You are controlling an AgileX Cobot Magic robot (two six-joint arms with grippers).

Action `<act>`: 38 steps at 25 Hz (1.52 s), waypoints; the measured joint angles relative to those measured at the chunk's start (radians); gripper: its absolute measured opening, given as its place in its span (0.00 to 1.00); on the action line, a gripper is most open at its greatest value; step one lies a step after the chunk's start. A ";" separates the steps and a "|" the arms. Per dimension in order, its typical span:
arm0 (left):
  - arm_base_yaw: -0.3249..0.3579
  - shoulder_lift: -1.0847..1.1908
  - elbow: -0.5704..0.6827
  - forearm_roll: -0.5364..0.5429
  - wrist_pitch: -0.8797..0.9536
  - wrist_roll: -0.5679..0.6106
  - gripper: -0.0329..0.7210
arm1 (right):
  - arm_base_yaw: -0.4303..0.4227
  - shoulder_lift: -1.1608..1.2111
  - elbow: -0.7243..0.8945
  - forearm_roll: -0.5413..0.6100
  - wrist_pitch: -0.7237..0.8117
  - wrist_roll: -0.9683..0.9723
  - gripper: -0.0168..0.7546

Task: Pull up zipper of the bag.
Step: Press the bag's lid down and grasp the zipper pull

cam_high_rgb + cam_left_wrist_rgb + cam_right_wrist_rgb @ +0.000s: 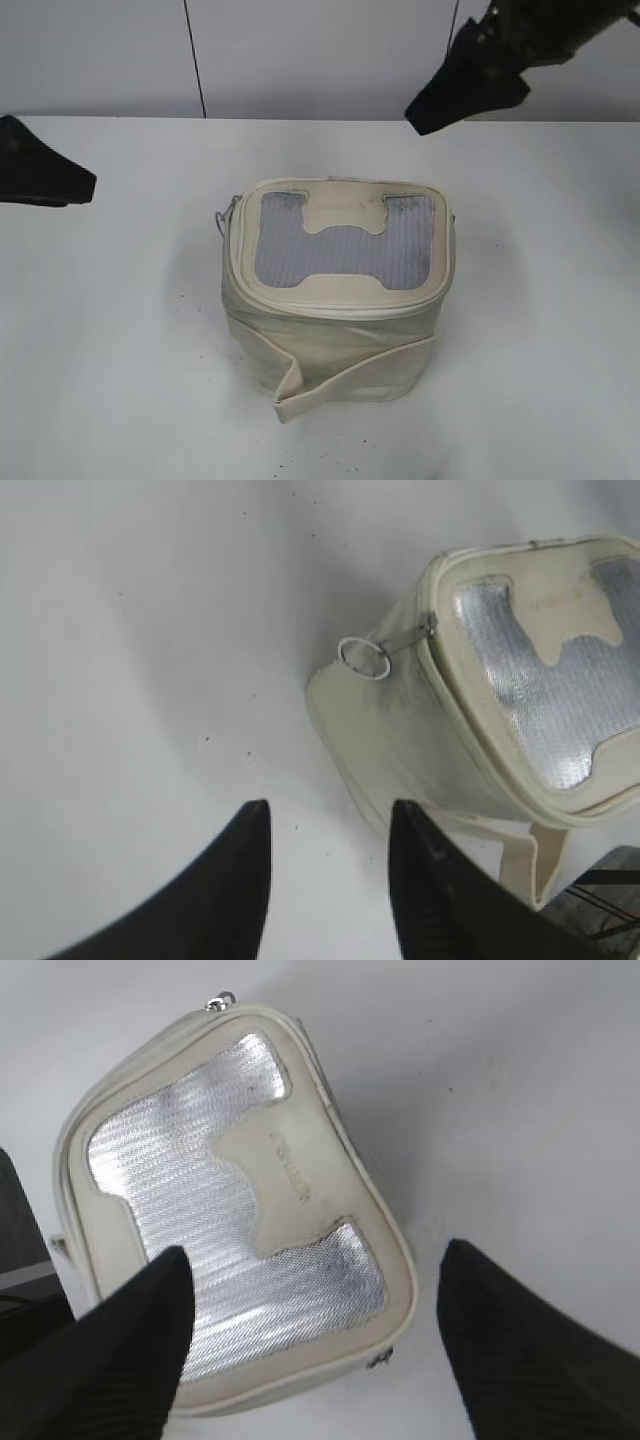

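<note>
**Zipper untouched, both arms clear of the bag**

Left gripper [325,880]: fingers spread, nothing between them, low over bare table [110,350]. Ahead of it and to its right stands the bag [520,690], with the zipper pull ring [362,658] sticking out from the near corner, free. Open table all the way to the ring. Judged: pull not yet begun; whether the zipper is part closed, cannot tell.

Right gripper [315,1345]: fingers wide apart, empty, hanging above the bag lid, well off it. Room on all sides.
</note>
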 joint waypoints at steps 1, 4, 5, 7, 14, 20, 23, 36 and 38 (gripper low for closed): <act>0.000 0.027 -0.011 -0.032 0.001 0.031 0.45 | 0.000 0.035 -0.036 0.010 0.014 -0.016 0.78; 0.000 0.094 -0.043 -0.109 0.003 0.134 0.45 | 0.009 0.144 -0.132 0.037 0.044 -0.059 0.78; 0.000 0.113 -0.055 -0.124 0.003 0.156 0.45 | 0.019 0.179 -0.164 0.039 0.053 -0.065 0.78; 0.000 0.146 -0.079 -0.139 0.002 0.188 0.46 | 0.043 0.244 -0.217 0.041 0.068 -0.075 0.78; 0.000 0.271 -0.171 -0.169 0.035 0.207 0.46 | 0.139 0.429 -0.371 0.039 0.085 -0.086 0.78; -0.001 0.358 -0.233 -0.183 0.114 0.213 0.46 | 0.160 0.504 -0.432 0.039 0.103 -0.087 0.73; -0.005 0.376 -0.253 -0.184 0.136 0.257 0.47 | 0.160 0.519 -0.433 0.031 0.109 -0.087 0.69; -0.174 0.396 -0.265 0.016 0.084 0.416 0.51 | 0.160 0.570 -0.433 -0.002 0.100 -0.087 0.54; -0.179 0.396 -0.265 0.046 0.067 0.417 0.52 | 0.160 0.575 -0.434 0.000 0.100 -0.087 0.49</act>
